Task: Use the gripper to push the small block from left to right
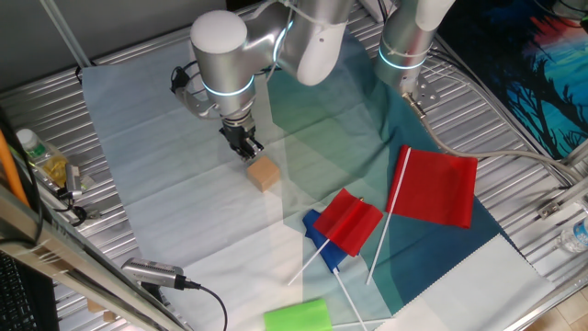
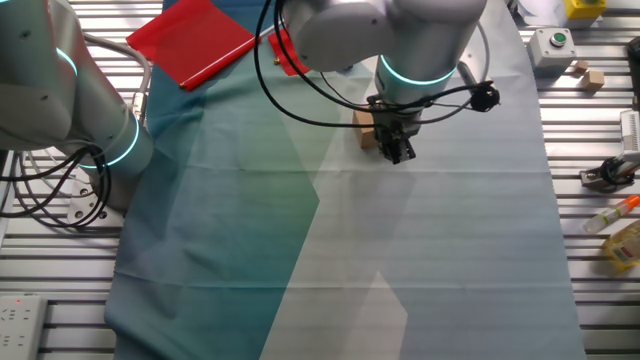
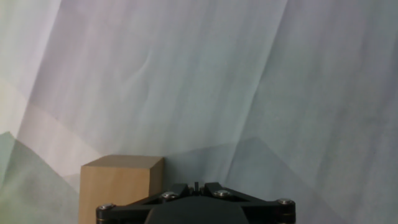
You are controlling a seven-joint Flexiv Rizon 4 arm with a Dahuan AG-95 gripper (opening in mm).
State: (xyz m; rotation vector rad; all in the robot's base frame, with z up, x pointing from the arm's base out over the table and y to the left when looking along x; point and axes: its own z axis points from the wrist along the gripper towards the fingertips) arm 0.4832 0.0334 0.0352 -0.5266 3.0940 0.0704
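Pushing set-up on a cloth-covered surface (image 1: 165,230). The gripper (image 1: 245,145) is low over the cloth with its black fingers drawn together and grasping nothing; the hand view shows only the finger bases, closed to a narrow seam. The small block (image 1: 264,173) rests flat on the pale part of the cloth, just beside the fingertips. Whether the two touch cannot be told from these views.

Key relation: in one fixed view the block lies to the right of and slightly nearer than the gripper; in the other fixed view, taken from the opposite side, the block (image 2: 366,131) is partly hidden behind the gripper (image 2: 397,150). In the hand view the block (image 3: 121,186) sits left of the finger line, not centred on it. The block is a cube and has no long axis, so any flat face will serve for contact. The push probably needs the fingers squared against the block's left face first, or the cube may turn aside.

A second arm (image 1: 409,37) stands farther right and is not engaged. Red flags (image 1: 439,187) lie along the push direction, well apart from the block. No containers are in play.
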